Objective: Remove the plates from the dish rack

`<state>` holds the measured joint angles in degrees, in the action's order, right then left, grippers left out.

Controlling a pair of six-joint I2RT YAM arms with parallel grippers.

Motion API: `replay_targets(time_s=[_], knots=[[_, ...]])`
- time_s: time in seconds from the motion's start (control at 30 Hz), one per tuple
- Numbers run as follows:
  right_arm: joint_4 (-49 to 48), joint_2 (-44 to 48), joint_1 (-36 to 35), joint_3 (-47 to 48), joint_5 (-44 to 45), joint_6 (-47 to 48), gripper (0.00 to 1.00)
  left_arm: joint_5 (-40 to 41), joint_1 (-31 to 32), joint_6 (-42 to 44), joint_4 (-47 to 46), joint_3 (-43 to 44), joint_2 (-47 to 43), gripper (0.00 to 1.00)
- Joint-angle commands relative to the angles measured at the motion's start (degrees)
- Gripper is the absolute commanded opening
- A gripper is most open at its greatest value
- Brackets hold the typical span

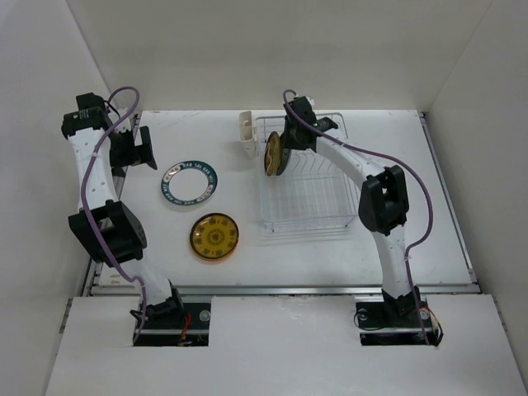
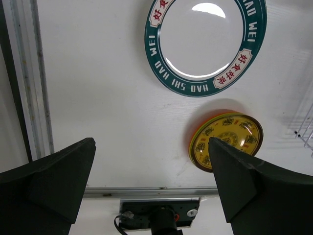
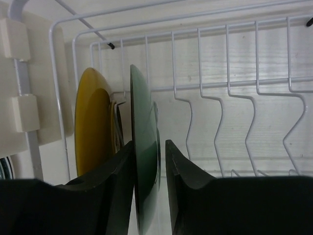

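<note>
Two plates lying on table (image 1: pixel 429 206): teal-rimmed plate (image 1: pixel 189 182), amber plate (image 1: pixel 214 238). Two standing in dish rack (image 1: pixel 307 223): yellow plate (image 3: pixel 92 132), dark green plate (image 3: pixel 145 161). Right gripper (image 3: pixel 149 143) straddling dark green plate, jaws narrow, can't tell if gripping. Left gripper (image 2: pixel 151 142) hanging wide open, empty.

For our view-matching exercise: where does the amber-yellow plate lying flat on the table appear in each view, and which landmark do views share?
Top external: the amber-yellow plate lies left of centre, left of the dish rack.
Left wrist: this plate lower right.
Right wrist: not in it; the yellow plate there stands in the rack.
Shared landmark: the teal-rimmed plate beside it, in the top and left wrist views.
</note>
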<state>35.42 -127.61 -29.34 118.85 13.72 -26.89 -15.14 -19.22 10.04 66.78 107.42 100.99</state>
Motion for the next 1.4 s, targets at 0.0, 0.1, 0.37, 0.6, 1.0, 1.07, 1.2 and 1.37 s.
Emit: replay_targets(time_s=[0.0, 0.1, 0.37, 0.6, 1.0, 1.07, 1.2, 1.37], knots=[[-2.1, -1.0, -1.3, -1.4, -0.4, -1.1, 0.35, 0.5, -0.3, 0.5, 1.5, 3.8, -0.2, 1.00], [-2.1, -1.0, -1.3, -1.9, 2.0, -1.1, 0.24, 1.2, -0.3, 0.5, 3.0, 5.8, 0.3, 1.00], [-1.6, 3.8, -2.4, -0.8, 9.1, 1.9, 0.00, 1.7, -0.3, 0.5, 4.4, 10.1, 3.3, 1.00], [-0.4, 7.9, -4.4, 0.9, 18.7, 5.2, 0.00, 1.7, -0.3, 1.0, 4.4, 10.1, 2.2, 1.00], [0.2, 15.2, -5.5, -0.7, 25.2, 8.3, 0.00, 1.2, -0.3, 1.0, 4.4, 8.9, -0.2, 1.00], [0.9, 16.9, -6.2, -0.7, 26.8, 8.4, 0.00, 1.2, -0.3, 1.0, 4.4, 9.0, -0.2, 1.00], [0.9, 19.8, -9.6, -0.7, 28.3, 12.0, 0.00, 1.2, -0.3, 1.0, 3.3, 7.8, -0.8, 1.00], [-1.9, 22.8, -16.4, -4.1, 17.6, 14.8, 0.00, 0.6, -0.3, 1.0, 3.8, 8.3, -0.8, 1.00]])
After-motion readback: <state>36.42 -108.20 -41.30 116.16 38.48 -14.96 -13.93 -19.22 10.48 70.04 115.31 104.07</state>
